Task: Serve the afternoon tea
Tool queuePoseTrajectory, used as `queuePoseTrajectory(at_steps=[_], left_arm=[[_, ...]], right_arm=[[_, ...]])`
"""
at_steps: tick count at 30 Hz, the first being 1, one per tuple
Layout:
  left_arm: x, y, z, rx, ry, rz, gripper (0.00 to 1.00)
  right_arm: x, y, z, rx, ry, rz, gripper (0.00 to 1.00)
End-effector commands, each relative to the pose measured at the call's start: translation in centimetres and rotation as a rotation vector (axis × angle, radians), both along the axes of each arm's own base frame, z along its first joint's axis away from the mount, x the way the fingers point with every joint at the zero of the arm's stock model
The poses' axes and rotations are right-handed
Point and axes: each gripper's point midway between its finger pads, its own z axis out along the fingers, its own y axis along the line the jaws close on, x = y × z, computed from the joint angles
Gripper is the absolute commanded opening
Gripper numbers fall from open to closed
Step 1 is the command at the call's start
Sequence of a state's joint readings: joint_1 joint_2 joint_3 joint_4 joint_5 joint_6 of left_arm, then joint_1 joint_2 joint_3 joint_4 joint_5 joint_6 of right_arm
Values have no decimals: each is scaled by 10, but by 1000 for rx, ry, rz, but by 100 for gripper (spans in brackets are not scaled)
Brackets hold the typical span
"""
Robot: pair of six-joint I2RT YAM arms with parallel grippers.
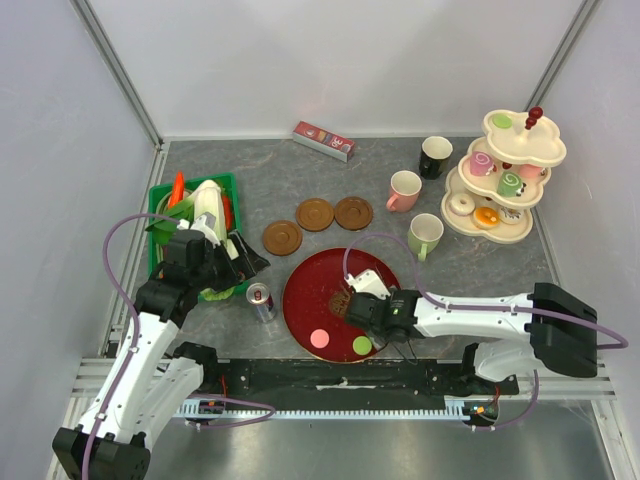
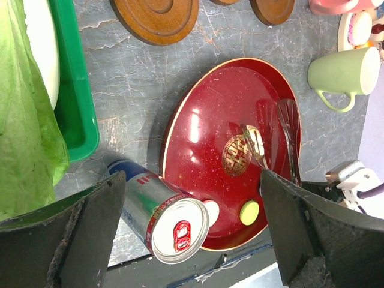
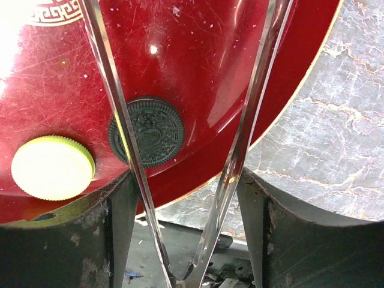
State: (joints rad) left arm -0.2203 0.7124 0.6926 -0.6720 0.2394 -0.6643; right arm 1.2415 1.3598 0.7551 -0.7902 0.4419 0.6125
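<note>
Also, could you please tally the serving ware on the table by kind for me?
Mugs: 3 (black, pink, pale green)
Brown saucers: 3
Red plate: 1
Three-tier stand: 1
Clear tongs: 1
Total: 9

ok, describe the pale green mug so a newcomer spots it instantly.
Start at the cream three-tier stand, far right in the overhead view. Three mugs stand just left of it; the pale green mug is the one nearest the red plate. Its neighbours are the pink mug and the black mug.
</note>
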Motion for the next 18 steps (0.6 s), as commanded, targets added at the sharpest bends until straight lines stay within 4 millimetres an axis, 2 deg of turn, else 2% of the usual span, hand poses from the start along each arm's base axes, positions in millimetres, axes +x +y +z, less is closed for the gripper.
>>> queuePoseTrajectory(at_steps=[1, 6, 12, 16, 18], left_arm=[[6, 3, 21, 16, -63, 4, 98], [13, 6, 38, 33, -102, 19, 98], [23, 4, 57, 33, -142, 9, 98], [33, -11, 69, -6, -174, -64, 98], [39, -22, 68, -20, -158, -104, 98]], right_arm=[[13, 9, 14, 21, -74, -52, 69], [22, 9, 34, 44, -133, -84, 61], [26, 21, 76, 189, -175, -96, 57], [25, 25, 104, 309, -190, -113, 57], [22, 28, 114, 367, -187, -119, 57]])
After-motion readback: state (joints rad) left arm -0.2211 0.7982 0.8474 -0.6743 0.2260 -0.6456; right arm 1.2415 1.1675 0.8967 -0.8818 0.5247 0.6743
